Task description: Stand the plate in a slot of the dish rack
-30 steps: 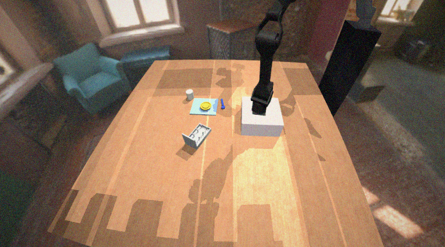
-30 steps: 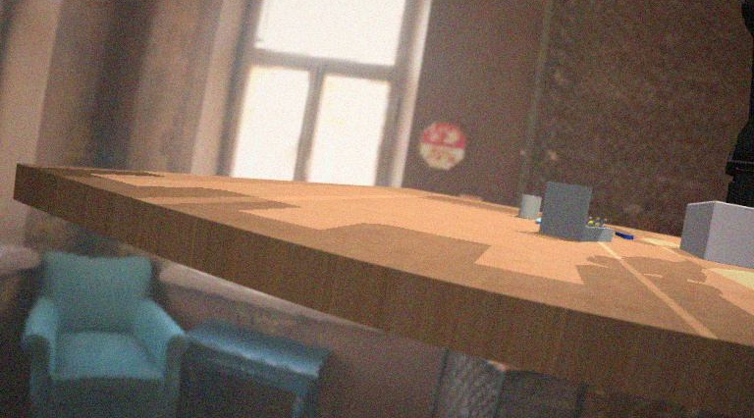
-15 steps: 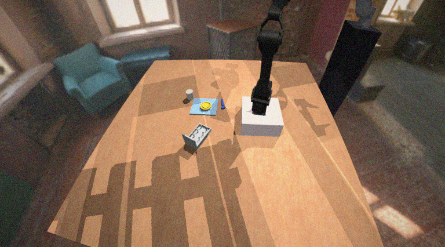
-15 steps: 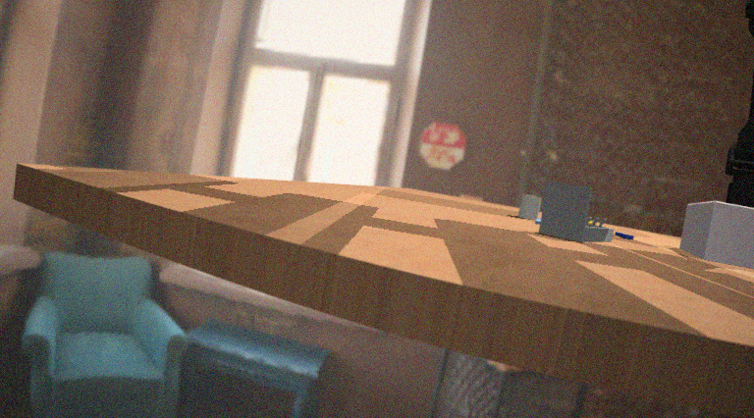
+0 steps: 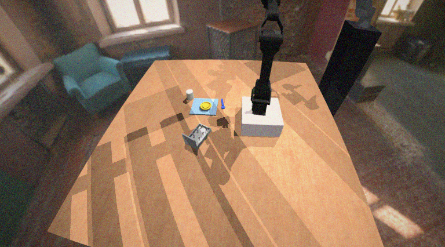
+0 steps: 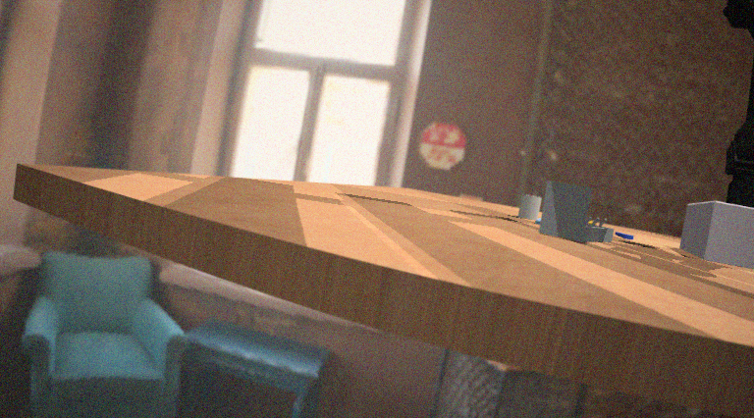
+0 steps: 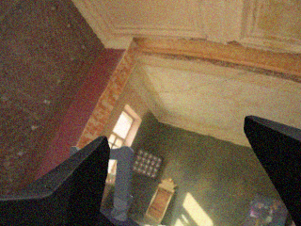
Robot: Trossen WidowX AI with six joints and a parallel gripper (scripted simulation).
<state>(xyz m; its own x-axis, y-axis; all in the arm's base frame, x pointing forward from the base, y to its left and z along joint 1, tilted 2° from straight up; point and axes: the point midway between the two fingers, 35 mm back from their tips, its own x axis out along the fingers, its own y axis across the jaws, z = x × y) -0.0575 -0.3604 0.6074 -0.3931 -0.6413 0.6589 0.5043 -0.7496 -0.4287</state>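
Fingers wide apart, holding nothing (wrist view shows ceiling only). Plate (image 5: 205,105) flat on blue mat (image 5: 196,109), toward bench (image 5: 295,181) far edge. Dish rack (image 5: 196,135) near, apart.

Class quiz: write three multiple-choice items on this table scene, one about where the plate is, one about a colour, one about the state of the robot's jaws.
1. Where does the round yellow plate lie?
A. on the light blue square mat
B. in the grey dish rack
C. on the white box

2. What colour is the small utensil beside the mat?
A. red
B. blue
C. green

3. How do the jaws of the black gripper stand?
A. shut on the plate
B. shut, holding nothing
C. open, holding nothing

Answers: 1 A, the plate sits on the mat; 2 B, it looks blue; 3 C, the wrist view shows only room between them.
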